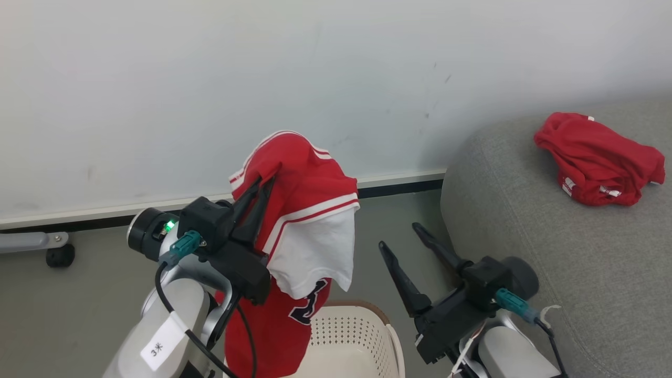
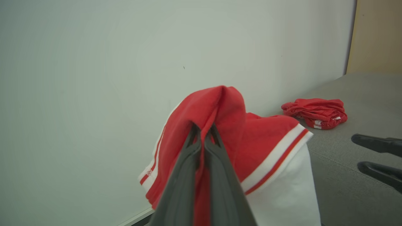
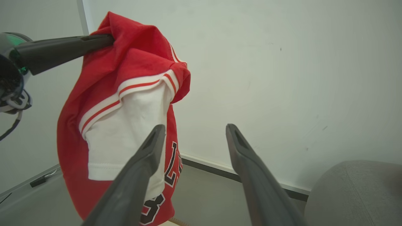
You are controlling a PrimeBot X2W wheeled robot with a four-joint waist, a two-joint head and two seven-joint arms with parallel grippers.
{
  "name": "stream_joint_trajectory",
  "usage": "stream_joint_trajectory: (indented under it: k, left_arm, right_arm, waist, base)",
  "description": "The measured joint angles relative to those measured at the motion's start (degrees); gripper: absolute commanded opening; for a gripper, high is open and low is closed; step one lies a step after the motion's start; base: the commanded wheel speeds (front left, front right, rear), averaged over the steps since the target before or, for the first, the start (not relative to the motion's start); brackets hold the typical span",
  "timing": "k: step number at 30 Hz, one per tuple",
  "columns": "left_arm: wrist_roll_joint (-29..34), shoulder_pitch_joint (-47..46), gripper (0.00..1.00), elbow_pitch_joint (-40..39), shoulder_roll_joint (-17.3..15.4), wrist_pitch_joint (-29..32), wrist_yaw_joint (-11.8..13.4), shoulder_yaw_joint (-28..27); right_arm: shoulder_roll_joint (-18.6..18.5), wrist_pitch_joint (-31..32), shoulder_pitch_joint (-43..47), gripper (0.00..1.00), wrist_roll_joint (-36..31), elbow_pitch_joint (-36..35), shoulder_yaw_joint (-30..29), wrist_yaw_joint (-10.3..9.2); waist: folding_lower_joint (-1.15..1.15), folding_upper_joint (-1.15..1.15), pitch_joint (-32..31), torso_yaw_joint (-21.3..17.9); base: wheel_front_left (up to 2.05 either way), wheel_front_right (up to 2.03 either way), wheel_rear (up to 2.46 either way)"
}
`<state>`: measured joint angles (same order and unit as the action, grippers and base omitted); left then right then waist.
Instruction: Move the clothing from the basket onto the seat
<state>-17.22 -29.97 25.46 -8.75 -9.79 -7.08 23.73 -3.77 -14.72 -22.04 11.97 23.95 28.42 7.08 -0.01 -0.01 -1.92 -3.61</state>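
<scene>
Held red jersey (image 1: pixel 307 186) over basket (image 1: pixel 362 331) in pinching left claw (image 1: pixel 266 181), right claw (image 1: pixel 399 235) spread empty; seemingly called next for closing on jersey too.

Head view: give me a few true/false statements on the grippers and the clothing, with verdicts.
1. The left gripper is shut on a red jersey. True.
2. The right gripper grips a garment. False: its fingers stand apart with nothing between them.
3. A crumpled red garment lies on the grey seat. True.
4. The held jersey is plain red all over. False: it has a white sleeve, red-and-white stripe trim and dark lettering.
</scene>
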Motion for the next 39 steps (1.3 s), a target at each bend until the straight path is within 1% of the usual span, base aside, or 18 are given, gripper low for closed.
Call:
stream_joint_trajectory:
  k: [3,7,12,23,28,29,30,31,32,33,39]
  left_arm:
    - [-0.26,0.05,0.00,-0.87,0.20,0.70,0.00,0.67]
    - [-0.29,0.10,0.00,-2.37,0.58,1.71,0.00,1.35]
    - [-0.29,0.16,0.00,-4.26,1.60,2.74,-0.07,2.99]
    - [-0.44,0.32,0.00,-8.12,2.02,4.54,-0.07,5.43]
    - [-0.78,1.09,0.00,-9.75,1.94,5.25,-0.07,5.92]
    - [-0.79,1.09,0.00,-9.95,1.96,5.32,-0.07,6.12]
    - [-0.79,1.09,0.00,-10.16,1.98,5.42,-0.07,6.25]
    - [-0.86,1.09,0.00,-10.34,1.97,5.45,-0.07,6.32]
    - [-0.88,1.09,0.00,-10.57,1.96,5.67,-0.07,6.33]
    - [-0.89,1.09,0.00,-10.73,1.96,5.76,-0.07,6.35]
    - [-1.32,1.83,0.00,-11.41,1.32,6.26,-0.07,5.94]
  right_arm:
    - [0.02,0.00,-1.43,1.00,0.35,1.23,2.33,0.00]
    - [0.02,0.00,-4.53,1.00,3.30,3.24,7.05,0.00]
    - [0.01,0.00,-7.20,1.00,6.90,6.95,11.12,0.01]
    - [0.01,0.00,-14.01,1.00,11.67,14.01,14.26,0.05]
    - [0.03,0.00,-16.61,1.00,14.66,14.82,18.81,0.05]
    - [0.04,0.00,-16.89,0.94,15.38,14.67,19.95,0.05]
    - [0.04,0.00,-17.16,0.59,16.29,14.39,20.92,0.05]
    - [0.04,0.00,-17.40,0.40,17.02,14.08,21.63,0.05]
    - [0.07,0.00,-17.59,0.22,17.57,13.93,22.17,0.05]
    - [0.08,0.00,-17.72,0.00,18.06,13.92,22.73,0.05]
    - [0.09,0.01,-19.00,0.00,20.41,15.26,24.47,0.05]
  waist:
    - [0.00,0.00,-0.38,0.07]
    - [0.01,0.00,-0.49,0.39]
    - [0.01,0.01,-0.45,1.33]
    - [0.01,0.01,-0.13,3.23]
    - [0.02,0.01,0.04,3.64]
    - [0.01,0.01,0.08,3.70]
    - [0.01,0.01,0.11,3.75]
    - [0.01,0.01,0.14,3.79]
    - [0.01,0.01,0.17,3.83]
    - [0.01,0.01,0.20,3.85]
    - [0.01,0.01,0.37,3.50]
  base:
    - [0.00,0.00,0.00]
    - [0.00,0.00,0.00]
    - [0.00,0.00,0.00]
    - [0.00,0.00,0.00]
    - [0.00,0.00,0.00]
    - [0.00,0.00,0.00]
    - [0.00,0.00,0.00]
    - [0.00,0.00,0.00]
    - [0.00,0.00,0.00]
    - [0.00,0.00,0.00]
    - [0.00,0.00,0.00]
